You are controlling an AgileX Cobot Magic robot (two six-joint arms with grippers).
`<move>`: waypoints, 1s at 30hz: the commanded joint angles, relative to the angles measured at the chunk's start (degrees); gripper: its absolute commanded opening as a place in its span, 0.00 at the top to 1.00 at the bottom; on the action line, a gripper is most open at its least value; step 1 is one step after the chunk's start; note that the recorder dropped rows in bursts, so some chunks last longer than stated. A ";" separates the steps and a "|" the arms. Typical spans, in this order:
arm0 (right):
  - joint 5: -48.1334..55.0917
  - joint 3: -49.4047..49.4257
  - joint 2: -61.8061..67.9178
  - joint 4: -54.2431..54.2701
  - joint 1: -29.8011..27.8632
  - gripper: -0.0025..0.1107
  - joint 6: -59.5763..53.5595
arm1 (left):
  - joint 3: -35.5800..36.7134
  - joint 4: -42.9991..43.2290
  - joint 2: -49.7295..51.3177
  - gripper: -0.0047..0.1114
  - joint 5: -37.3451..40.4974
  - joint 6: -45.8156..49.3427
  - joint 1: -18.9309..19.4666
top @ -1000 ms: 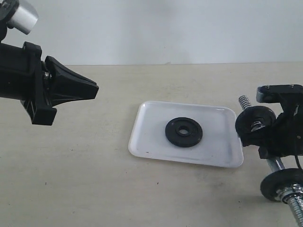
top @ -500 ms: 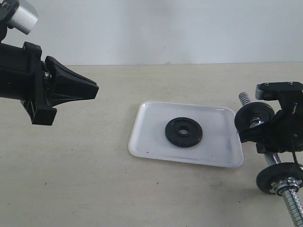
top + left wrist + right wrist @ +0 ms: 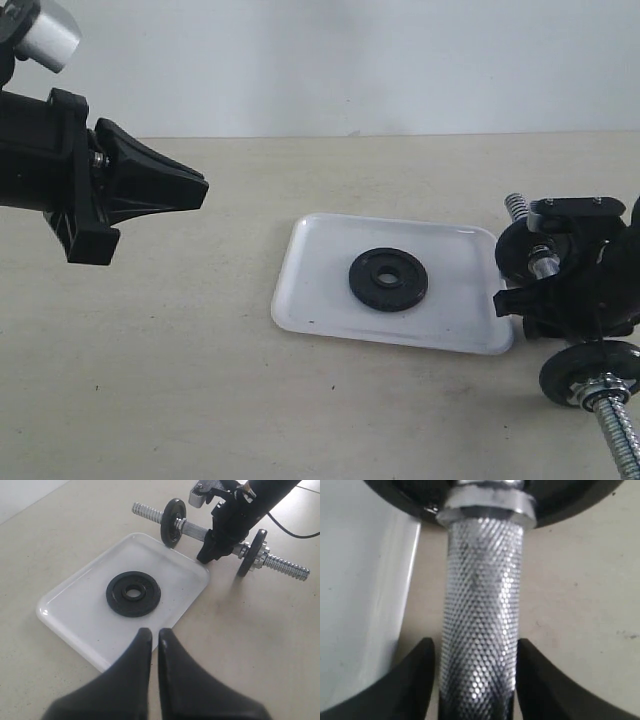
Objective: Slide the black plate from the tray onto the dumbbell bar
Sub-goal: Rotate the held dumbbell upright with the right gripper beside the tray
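Locate the plate (image 3: 389,279) flat in the tray (image 3: 320,250) at frame center. The left gripper (image 3: 200,187) is closed and empty (upper left, exterior view). The right gripper (image 3: 472,645) straddles the bar (image 3: 480,580), jaws parted, not clamping.

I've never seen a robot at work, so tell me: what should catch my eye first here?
A small black plate lies flat in the middle of a white tray on the table. Right beside the tray is a chrome dumbbell bar with two black discs, and the right gripper straddles its knurled middle. On the tray's other side the left gripper hovers, shut, pointing toward the tray.
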 commanded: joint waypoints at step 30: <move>0.55 0.22 0.12 0.04 -0.05 0.98 -13.89 | -0.43 -0.51 2.77 0.92 -3.95 0.17 -0.28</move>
